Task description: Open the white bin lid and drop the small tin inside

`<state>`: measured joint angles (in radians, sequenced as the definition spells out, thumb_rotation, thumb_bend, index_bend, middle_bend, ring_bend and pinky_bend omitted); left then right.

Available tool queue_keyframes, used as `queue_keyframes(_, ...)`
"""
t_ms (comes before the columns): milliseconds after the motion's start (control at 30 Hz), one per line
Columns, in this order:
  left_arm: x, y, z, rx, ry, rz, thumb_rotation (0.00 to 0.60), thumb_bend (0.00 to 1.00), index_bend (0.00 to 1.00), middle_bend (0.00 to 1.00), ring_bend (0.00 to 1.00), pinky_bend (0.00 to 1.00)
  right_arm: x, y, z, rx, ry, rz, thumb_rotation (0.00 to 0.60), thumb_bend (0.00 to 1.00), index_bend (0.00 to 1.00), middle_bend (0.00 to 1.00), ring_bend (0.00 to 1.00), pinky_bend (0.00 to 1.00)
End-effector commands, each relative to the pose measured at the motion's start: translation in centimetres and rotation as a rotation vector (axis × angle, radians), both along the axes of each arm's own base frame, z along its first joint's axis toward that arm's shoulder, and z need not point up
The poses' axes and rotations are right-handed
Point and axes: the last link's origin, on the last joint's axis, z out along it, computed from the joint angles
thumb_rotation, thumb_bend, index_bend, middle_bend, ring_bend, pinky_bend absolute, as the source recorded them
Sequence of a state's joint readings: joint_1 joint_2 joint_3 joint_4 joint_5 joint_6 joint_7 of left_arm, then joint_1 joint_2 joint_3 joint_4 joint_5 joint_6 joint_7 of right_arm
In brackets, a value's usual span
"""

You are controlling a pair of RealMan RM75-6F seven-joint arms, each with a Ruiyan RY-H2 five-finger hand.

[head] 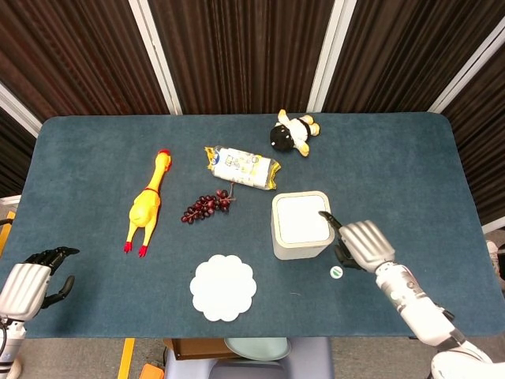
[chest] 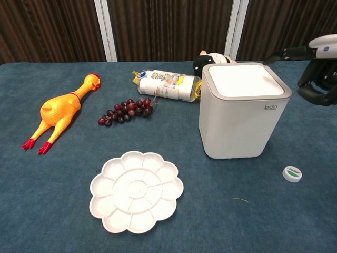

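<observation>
step in hand: the white bin lid (head: 301, 219) is judged not yet opened; it lies flat and closed on the white bin (chest: 239, 126)
right hand: the right hand (head: 360, 244) is held just beside the bin's right edge, with one finger stretched toward the lid rim and the rest loosely curled; nothing is held in it
left hand: the left hand (head: 31, 280) is parked off the table's near left corner, half open and holding nothing
small tin: the small tin (head: 336, 272) lies on the blue table (head: 95, 158) near the bin's front right corner, just below the right hand and apart from it
doing it well: the lid should probably be pressed or lifted at its edge with the extended finger, gently, so the light bin is not pushed toward the paint palette (head: 223, 287); the tin should be kept clear of the wrist
head view shows: both hands, the tin's place relative to the hand, and the plush sheep (head: 292, 132) in full
chest view shows: the bin's height, the grey band under the lid, the tin's green label, and only part of the right hand at the frame's right edge; the left hand is not seen there
</observation>
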<state>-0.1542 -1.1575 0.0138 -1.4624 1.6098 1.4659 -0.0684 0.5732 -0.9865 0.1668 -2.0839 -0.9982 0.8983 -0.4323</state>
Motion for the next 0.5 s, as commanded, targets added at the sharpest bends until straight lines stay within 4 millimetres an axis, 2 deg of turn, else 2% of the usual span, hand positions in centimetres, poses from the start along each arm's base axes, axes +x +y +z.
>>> queue_keyframes(33, 0.02, -0.03, 0.00, 0.000, 0.000, -0.002, 0.600, 0.44, 0.27, 0.30, 0.33, 0.43, 0.30, -0.24, -0.59, 0.019, -0.001, 0.003, 0.600, 0.65, 0.20, 0.84, 0.90, 0.83)
queue_keyframes(500, 0.18, -0.14, -0.14, -0.006, 0.003, -0.012, 0.600, 0.44, 0.27, 0.30, 0.33, 0.43, 0.61, 0.46, -1.04, 0.058, 0.001, 0.006, 0.600, 0.65, 0.24, 0.84, 0.90, 0.83)
